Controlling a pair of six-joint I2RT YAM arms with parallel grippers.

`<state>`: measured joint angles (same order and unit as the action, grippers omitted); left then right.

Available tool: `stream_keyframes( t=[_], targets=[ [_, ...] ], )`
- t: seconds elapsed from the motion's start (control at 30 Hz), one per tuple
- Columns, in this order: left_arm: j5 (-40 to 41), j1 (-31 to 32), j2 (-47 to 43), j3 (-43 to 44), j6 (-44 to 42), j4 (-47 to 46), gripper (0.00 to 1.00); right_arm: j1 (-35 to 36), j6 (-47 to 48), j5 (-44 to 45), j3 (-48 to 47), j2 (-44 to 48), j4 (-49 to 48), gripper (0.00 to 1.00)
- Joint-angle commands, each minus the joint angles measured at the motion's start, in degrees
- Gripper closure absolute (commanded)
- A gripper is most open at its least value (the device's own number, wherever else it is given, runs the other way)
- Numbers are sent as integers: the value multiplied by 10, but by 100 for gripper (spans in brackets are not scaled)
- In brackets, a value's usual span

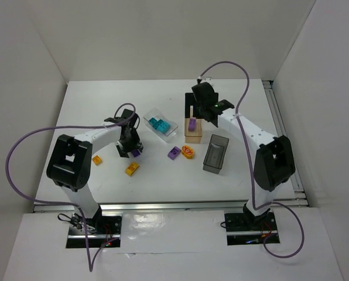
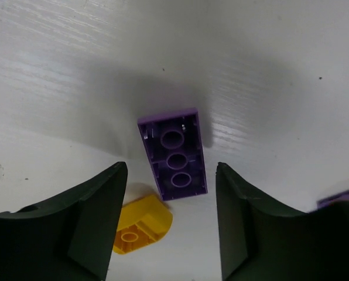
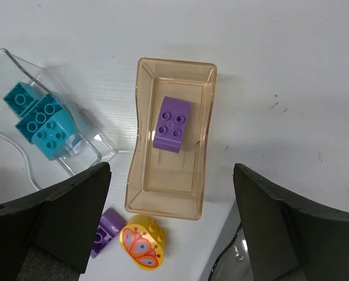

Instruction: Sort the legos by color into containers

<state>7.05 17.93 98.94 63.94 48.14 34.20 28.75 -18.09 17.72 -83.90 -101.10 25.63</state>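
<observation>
Butterfly-printed yellow brick (image 3: 142, 249) beside amber bin (image 3: 168, 175)

We see the left gripper (image 1: 130, 150) low over the table (image 1: 104, 105), just beside a purple brick (image 1: 137, 153). Teal bricks (image 1: 159, 124) lie in the clear bin (image 1: 149, 118). A second purple brick (image 1: 192, 124) sits in the amber bin (image 1: 193, 138), below the right gripper (image 1: 207, 109). Near the dark grey bin (image 1: 215, 155) lie a third purple brick (image 1: 174, 153) and a patterned orange brick (image 1: 188, 152).

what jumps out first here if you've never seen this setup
The teal bricks sit in the clear bin at centre, and one purple brick lies in the amber bin beside it. Left of them, the left arm's fingers straddle an upturned purple brick on the table.
</observation>
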Motion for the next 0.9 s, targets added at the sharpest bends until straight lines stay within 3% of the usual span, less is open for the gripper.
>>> stream_keyframes(
  t=[0.0, 0.03, 0.17, 0.3, 0.57, 0.77, 0.87],
  targets=[
    [10, 8, 27, 14, 27, -12, 33, 5, 3, 25, 22, 60, -8, 8],
    [16, 13, 27, 14, 27, -12, 44, 5, 3, 25, 22, 74, -8, 8],
    [23, 43, 21, 27, 39, -12, 67, 5, 3, 45, 50, 110, -8, 8],
    [42, 75, -7, 61, 34, 12, 74, 5, -2, 66, 104, 168, -19, 8],
    [60, 190, 32, 244, 27, 31, 73, -12, -52, 83, 227, 316, -6, 8],
    [29, 206, 175, 421, 9, 43, 72, -19, -99, 100, 307, 442, 19, 8],
    [10, 207, 223, 475, 9, 48, 65, -19, -110, 108, 330, 487, 24, 8]
  ],
)
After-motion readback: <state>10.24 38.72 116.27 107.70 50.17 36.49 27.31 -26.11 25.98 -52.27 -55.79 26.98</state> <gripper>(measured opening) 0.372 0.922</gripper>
